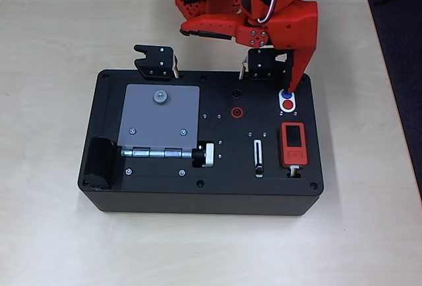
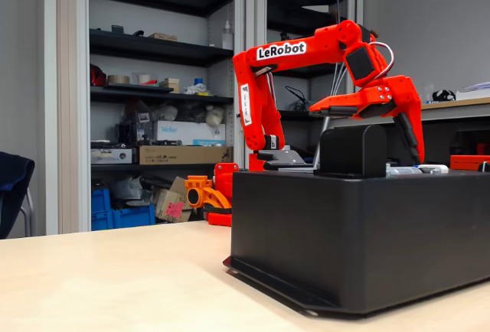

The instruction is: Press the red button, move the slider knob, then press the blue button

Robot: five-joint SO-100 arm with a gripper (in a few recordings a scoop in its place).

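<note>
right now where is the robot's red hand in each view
Overhead view: the red two-finger hand is at upper right, its long finger tip pointing down beside the small round blue button on the black box.
Fixed view: the hand is at right, above the box top.
Shared landmark: the black rectangular box.

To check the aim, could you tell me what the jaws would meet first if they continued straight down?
Probably the small round blue button; the red gripper tip hangs beside it, though height is unclear.
</note>
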